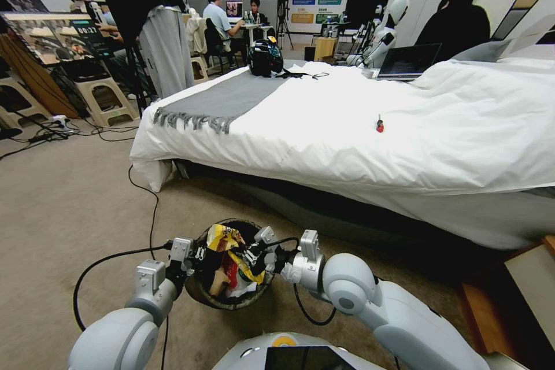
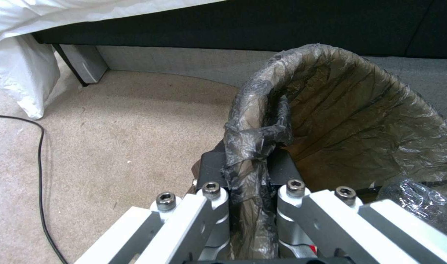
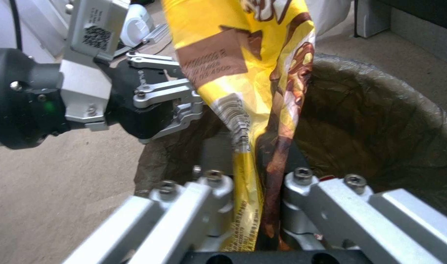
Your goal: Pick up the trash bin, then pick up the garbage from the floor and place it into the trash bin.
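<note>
- The left gripper (image 1: 193, 253) holds the trash bin (image 1: 231, 296) by its near-left rim, just in front of the robot's body and beside the white-covered bed (image 1: 404, 127).
- In the left wrist view the fingers are pressed onto the bin's wall, one outside and one inside, with the dark bag liner (image 2: 255, 146) bunched between them.
- The right gripper (image 1: 252, 259) hangs over the bin's open mouth from the right, its fingers pinched on a yellow wrapper (image 3: 252, 91), one piece of the garbage.
- The wrapper's long axis runs straight out from the fingers, its free end reaching across towards the left gripper and over the rim.
- The bin's hollow lies directly under the pinched end, so a release looks likely to drop the wrapper inside, though the far end may catch on the rim.
- Red, white and brown litter (image 1: 228, 280) already sits in the bin.
- A red-handled screwdriver (image 1: 380, 125) lies on the bed, well apart from both grippers.
</note>
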`<state>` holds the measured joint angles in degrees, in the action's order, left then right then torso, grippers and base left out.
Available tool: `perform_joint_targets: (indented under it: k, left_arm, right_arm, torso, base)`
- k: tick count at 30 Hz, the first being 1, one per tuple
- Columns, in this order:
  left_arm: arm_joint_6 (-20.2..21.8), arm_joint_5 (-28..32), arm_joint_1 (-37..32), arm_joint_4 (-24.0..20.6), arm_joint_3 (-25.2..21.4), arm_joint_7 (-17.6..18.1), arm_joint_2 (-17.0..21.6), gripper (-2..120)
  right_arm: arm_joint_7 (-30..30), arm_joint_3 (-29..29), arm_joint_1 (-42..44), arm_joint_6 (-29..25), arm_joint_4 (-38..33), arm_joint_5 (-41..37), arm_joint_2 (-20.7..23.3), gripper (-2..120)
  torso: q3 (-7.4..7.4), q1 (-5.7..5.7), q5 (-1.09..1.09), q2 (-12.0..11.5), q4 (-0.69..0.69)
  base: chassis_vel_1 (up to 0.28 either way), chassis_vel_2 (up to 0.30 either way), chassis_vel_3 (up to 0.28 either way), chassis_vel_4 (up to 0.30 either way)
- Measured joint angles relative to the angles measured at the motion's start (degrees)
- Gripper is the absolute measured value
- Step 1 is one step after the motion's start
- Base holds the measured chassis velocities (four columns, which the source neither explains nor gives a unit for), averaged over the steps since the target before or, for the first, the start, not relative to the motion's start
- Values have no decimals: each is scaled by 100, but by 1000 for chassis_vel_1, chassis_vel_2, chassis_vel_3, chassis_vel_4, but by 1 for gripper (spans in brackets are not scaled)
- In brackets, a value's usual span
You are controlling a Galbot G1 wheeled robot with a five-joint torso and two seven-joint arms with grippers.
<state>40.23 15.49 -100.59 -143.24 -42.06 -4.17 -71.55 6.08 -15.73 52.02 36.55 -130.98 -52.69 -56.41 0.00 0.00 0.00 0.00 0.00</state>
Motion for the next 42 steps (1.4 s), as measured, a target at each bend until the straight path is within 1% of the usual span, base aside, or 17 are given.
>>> perform_joint_targets:
  k: [1, 2, 3, 7, 8, 10, 11, 14, 18, 19, 22, 31, 34, 35, 37, 39, 42]
  left_arm:
    - [-1, -5, -2, 0, 1, -5, -4, 6]
    - [-2, -8, -3, 0, 1, -10, -6, 6]
    - [-2, -8, -3, 0, 1, -10, -6, 6]
    - [-4, -13, -8, 0, -2, -23, -7, 6]
    - [-4, -13, -8, 0, -2, -23, -7, 6]
    - [-4, -13, -12, 0, -15, -37, 8, 6]
    - [-4, -13, -12, 0, -15, -37, 8, 6]
    - [-4, -13, -12, 0, -25, -46, 27, 6]
    - [-4, -10, -6, 0, -40, -60, 55, 6]
    - [-4, -10, -6, 0, -40, -60, 55, 6]
    - [-2, -6, 10, 0, -40, -71, 55, 6]
    - [2, -5, 64, 0, -24, -76, 33, 6]
    - [2, -4, 78, 0, -31, -76, 35, 6]
    - [2, -4, 78, 0, -31, -76, 35, 6]
    - [3, -4, 84, 0, -39, -75, 29, 6]
    - [2, -4, 86, 0, -41, -74, 25, 6]
    - [-1, 4, 84, 0, -62, -71, 3, 6]
  right_arm:
    - [58, -11, -23, 0, 14, -2, -23, 24]
    - [92, -19, -37, 0, 25, -2, -39, 30]
    - [92, -19, -37, 0, 25, -2, -39, 30]
    - [172, -52, -81, -1, 56, 4, -107, 48]
    - [172, -52, -81, -1, 56, 4, -107, 48]
    - [194, -70, -120, -6, 91, 7, -149, 59]
    - [194, -70, -120, -6, 91, 7, -149, 59]
    - [205, -75, -144, -9, 110, 11, -179, 66]
    - [222, -78, -197, -19, 149, 16, -248, 88]
    - [222, -78, -197, -19, 149, 16, -248, 88]
    - [241, -74, -228, -30, 158, 16, -259, 99]
    - [270, 219, -248, -48, 52, -75, -230, 100]
    - [268, 581, -194, -132, -81, -141, -159, 100]
    - [268, 581, -194, -132, -81, -141, -159, 100]
    - [271, 892, -62, -329, -198, -135, -52, 100]
    - [281, 972, -9, -413, -223, -111, -22, 100]
    - [500, 1466, 470, -796, -324, 419, 134, 100]
  torso:
    - [0, 0, 0, 0, 0]
    - [0, 0, 0, 0, 0]
    - [0, 0, 0, 0, 0]
    - [0, 0, 0, 0, 0]
    - [0, 0, 0, 0, 0]
    - [0, 0, 0, 0, 0]
    - [0, 0, 0, 0, 0]
    - [0, 0, 0, 0, 0]
    - [0, 0, 0, 0, 1]
    - [0, 0, 0, 0, 1]
    - [0, 0, 0, 0, 0]
    - [0, 0, 0, 0, 0]
    - [0, 0, 1, 0, 1]
    - [0, 0, 1, 0, 1]
    - [-1, 0, 1, 0, 0]
    - [-1, 0, 0, 0, 0]
    - [0, 0, 1, 0, 0]
  base:
    - [0, 0, 0, 0]
    - [0, 0, 0, 0]
    - [0, 0, 0, 0]
    - [0, 0, 0, 0]
    - [0, 0, 0, 0]
    - [0, 0, 0, 0]
    - [0, 0, 0, 0]
    - [0, 0, 0, 0]
    - [0, 0, 0, 0]
    - [0, 0, 0, 0]
    - [0, 0, 0, 0]
    - [0, 0, 0, 0]
    - [0, 0, 0, 0]
    - [0, 0, 0, 0]
    - [0, 0, 0, 0]
    - [0, 0, 0, 0]
    - [0, 0, 0, 0]
